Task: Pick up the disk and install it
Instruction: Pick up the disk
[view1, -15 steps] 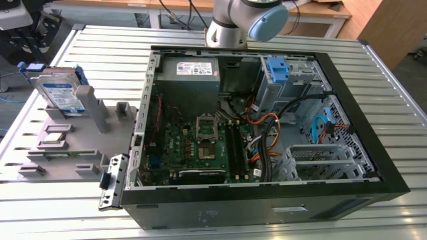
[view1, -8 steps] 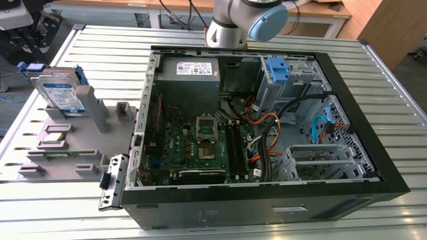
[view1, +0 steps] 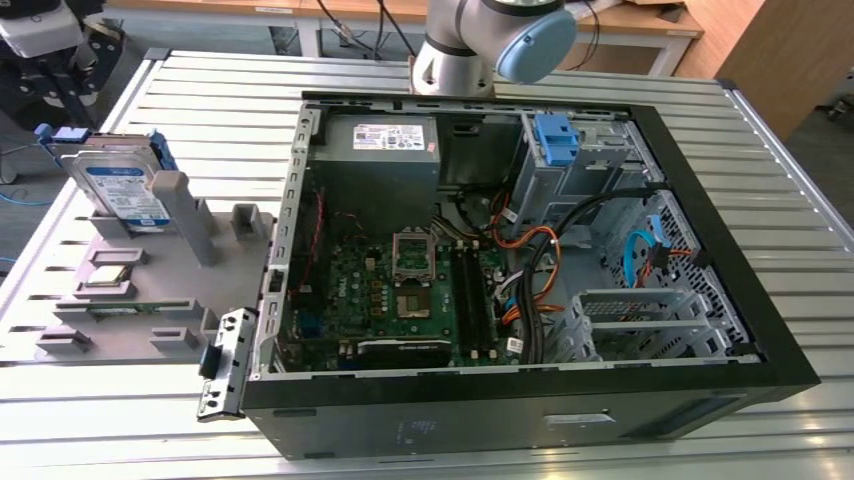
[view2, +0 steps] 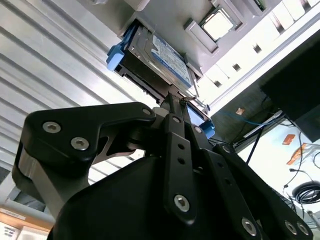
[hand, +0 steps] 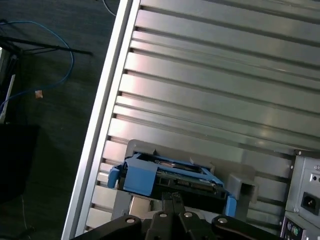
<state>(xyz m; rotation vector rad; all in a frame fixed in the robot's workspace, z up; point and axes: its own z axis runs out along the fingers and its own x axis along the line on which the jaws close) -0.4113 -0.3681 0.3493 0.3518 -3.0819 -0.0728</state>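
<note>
Gripper (hand: 172, 199): fingers (view2: 171, 112) seemingly pressed together, holding nothing, tips close to the disk's edge. Disk (view1: 118, 188): upright in grey fixture (view1: 160, 300); slatted table (view1: 80, 410) bare around fixture. Computer case (view1: 747, 330): open, at fixture's right in exterior view.

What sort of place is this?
Probably a robotics lab bench for PC assembly: an open black computer case on a ribbed aluminium table, and a silver hard drive with blue rails standing in a grey fixture.
</note>
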